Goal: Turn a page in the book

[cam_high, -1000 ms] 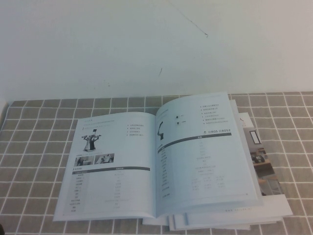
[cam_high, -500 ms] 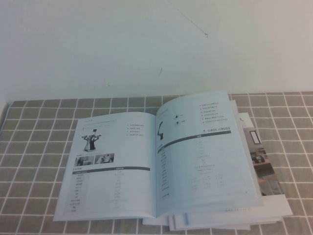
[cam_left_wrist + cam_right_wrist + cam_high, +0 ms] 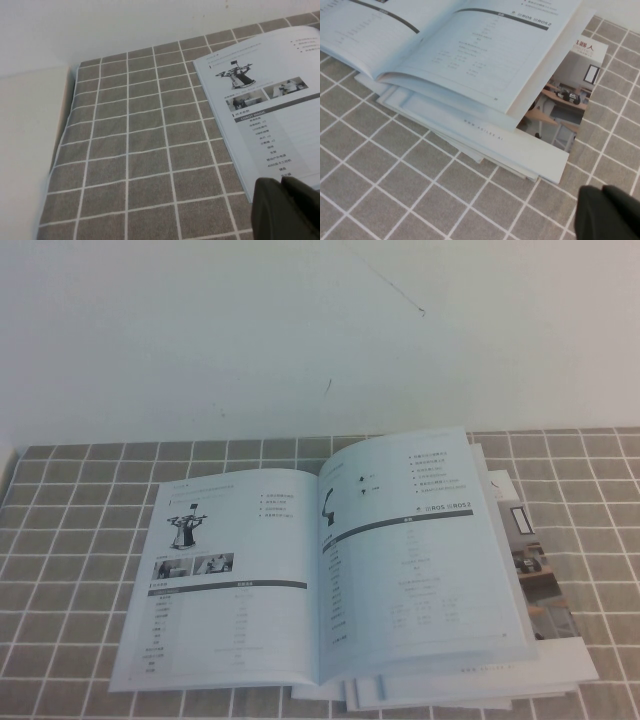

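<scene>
Currently you have the book (image 3: 320,575) lying open on the grey checked tablecloth (image 3: 70,540), its spine running away from the robot and both halves face up. Its left-hand sheet, the page (image 3: 225,575), shows a slim standing robot near the top, 2 small photos below it, then a dark header bar over a table. Its right-hand sheet (image 3: 415,550) carries a small dark arm figure, an icon list and another dark bar; this side bulges upward a little instead of lying flat.

Under the book you can see a stack of other brochures (image 3: 545,580) sticking out along the robot's right and near edges, 1 with a colour room photo.

Your left gripper (image 3: 287,210) appears only in the left wrist view, as dark fingertips close together at the frame edge, just beside the near left corner of the book; you cannot tell from this whether they are parted or closed. Your right gripper (image 3: 610,212) appears only in the right wrist view, a dark shape above the cloth near the corner of the brochure stack; its finger state cannot be told either. Neither gripper touches paper.
</scene>
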### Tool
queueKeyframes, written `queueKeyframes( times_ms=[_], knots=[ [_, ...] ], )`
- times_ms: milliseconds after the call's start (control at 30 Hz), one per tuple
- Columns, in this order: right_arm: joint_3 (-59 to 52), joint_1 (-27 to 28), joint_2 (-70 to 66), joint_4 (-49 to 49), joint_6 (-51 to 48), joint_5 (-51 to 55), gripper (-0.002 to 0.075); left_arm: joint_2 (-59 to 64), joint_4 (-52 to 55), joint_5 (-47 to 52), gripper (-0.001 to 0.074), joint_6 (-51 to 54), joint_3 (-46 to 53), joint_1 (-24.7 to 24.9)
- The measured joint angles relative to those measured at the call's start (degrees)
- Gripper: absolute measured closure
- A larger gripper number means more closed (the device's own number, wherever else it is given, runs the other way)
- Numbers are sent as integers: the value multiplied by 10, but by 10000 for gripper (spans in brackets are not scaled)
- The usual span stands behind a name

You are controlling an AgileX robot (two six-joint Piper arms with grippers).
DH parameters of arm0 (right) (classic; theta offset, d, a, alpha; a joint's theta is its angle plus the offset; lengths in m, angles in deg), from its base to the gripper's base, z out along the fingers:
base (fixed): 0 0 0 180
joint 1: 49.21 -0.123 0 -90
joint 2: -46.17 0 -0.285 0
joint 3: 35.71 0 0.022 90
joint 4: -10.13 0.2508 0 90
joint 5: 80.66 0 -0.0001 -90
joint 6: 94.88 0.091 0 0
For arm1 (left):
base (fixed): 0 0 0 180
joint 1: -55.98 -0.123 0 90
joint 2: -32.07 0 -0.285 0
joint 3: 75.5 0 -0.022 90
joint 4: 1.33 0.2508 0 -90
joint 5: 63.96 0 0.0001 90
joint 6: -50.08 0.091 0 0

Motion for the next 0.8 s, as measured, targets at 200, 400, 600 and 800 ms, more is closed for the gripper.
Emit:
queueKeyframes(
  times_ms=[200,400,600,800],
  knots=[
    [0,0,0,0,0,0,728,0,0,0,738,-41,0,0],
    [0,0,0,0,0,0,728,0,0,0,738,-75,0,0],
    [0,0,0,0,0,0,728,0,0,1,738,-80,0,0],
    [0,0,0,0,0,0,728,0,0,3,738,-81,-1,0]
  ],
)
